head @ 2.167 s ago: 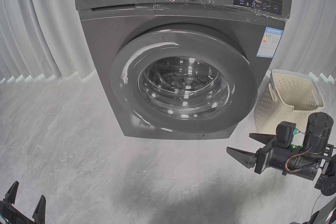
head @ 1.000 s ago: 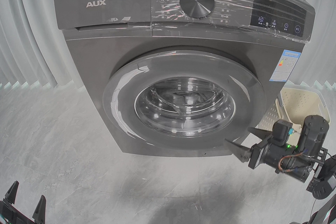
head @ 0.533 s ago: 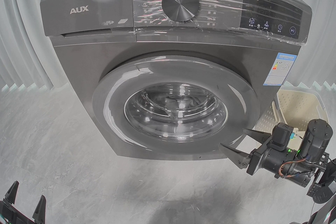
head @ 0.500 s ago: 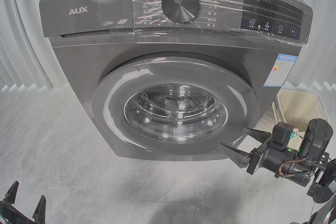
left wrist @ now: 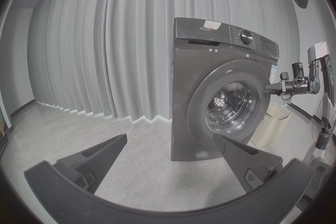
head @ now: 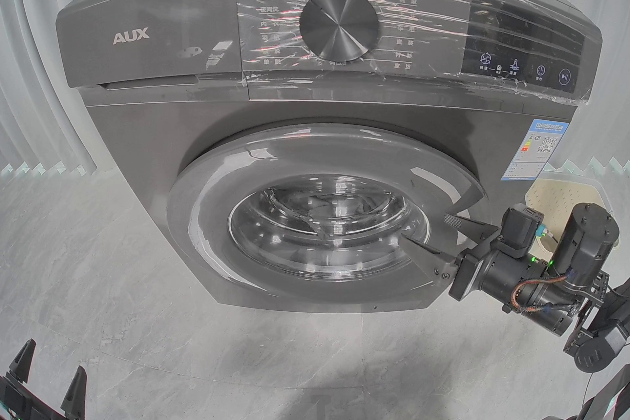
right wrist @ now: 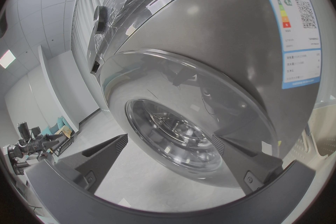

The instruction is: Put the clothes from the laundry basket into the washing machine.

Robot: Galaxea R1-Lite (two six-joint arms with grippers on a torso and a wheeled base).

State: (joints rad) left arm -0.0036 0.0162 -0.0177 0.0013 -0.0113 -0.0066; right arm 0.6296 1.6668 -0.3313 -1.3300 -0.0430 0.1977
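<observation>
The grey washing machine (head: 197, 132) stands before me with its round door (head: 210, 211) shut. Dark cloth (head: 331, 205) shows behind the door glass. The cream laundry basket (head: 558, 198) stands on the floor to the machine's right, partly hidden by my right arm; I cannot see what it holds. My right gripper (head: 426, 229) is open, its fingertips close against the door's right rim; the right wrist view has the door (right wrist: 168, 88) just beyond this gripper (right wrist: 168, 138). My left gripper (head: 52, 359) hangs open and low at the left, far from the machine (left wrist: 196, 70).
White curtains (head: 39, 47) hang behind the machine. The pale tiled floor (head: 98, 257) spreads out to the left and in front. The basket (left wrist: 271, 126) sits tight between the machine's side and the right arm.
The head camera has come closer to the machine, which looms larger. My right gripper has moved left and up to the door's right rim, still open. The left gripper stays put.
</observation>
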